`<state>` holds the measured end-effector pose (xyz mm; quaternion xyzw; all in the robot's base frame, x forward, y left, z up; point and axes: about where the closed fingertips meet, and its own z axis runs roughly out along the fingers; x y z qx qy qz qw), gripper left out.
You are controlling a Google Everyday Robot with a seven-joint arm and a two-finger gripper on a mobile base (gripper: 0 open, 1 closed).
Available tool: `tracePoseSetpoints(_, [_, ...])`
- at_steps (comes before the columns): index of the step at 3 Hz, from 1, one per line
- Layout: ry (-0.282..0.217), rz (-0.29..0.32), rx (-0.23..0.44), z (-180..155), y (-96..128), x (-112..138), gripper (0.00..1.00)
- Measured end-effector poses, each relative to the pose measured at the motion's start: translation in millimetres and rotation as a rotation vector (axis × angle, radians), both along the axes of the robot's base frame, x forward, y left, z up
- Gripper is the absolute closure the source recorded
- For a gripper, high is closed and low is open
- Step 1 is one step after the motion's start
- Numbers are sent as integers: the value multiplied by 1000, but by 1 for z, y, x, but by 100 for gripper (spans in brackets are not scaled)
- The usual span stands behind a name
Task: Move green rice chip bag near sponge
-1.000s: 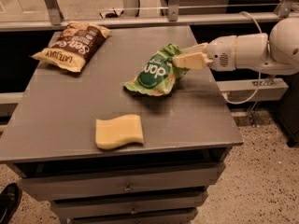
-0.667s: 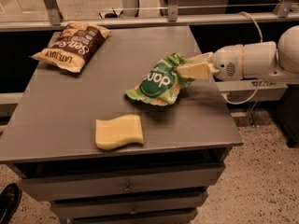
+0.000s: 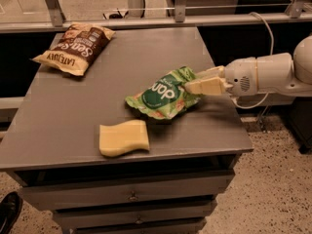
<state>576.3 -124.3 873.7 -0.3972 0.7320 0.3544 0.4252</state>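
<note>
Letting go of the crinkly light-green rice chip bag [image 3: 163, 94] at its right edge, my hand [image 3: 193, 81] was opening after closing on it so I could slide it toward the nearby flat pale-yellow sponge [image 3: 124, 138].

Table [image 3: 97, 96]: rice chip bag [image 3: 163, 94] right of centre; sponge [image 3: 124, 138] near, before and left of it; other chip bag [image 3: 75, 48] back left; gripper [image 3: 192, 80] opening at first bag's right edge.

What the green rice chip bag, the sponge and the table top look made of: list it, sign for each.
The green rice chip bag: thin glossy plastic film, by its crinkles and sheen; the gripper is letting go of its right edge. The sponge: soft matte foam, likely, dull and unmarked. The table: smooth grey top, painted metal or laminate; cannot tell which.
</note>
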Motion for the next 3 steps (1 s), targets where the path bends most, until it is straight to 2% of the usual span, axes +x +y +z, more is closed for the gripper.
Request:
tracePoseSetpoints(1, [-10, 11, -45, 6, -9, -3, 1])
tracePoseSetpoints(2, [-57, -20, -124, 26, -34, -2, 0])
tracePoseSetpoints(3, [-209, -156, -244, 75, -94, -1, 0])
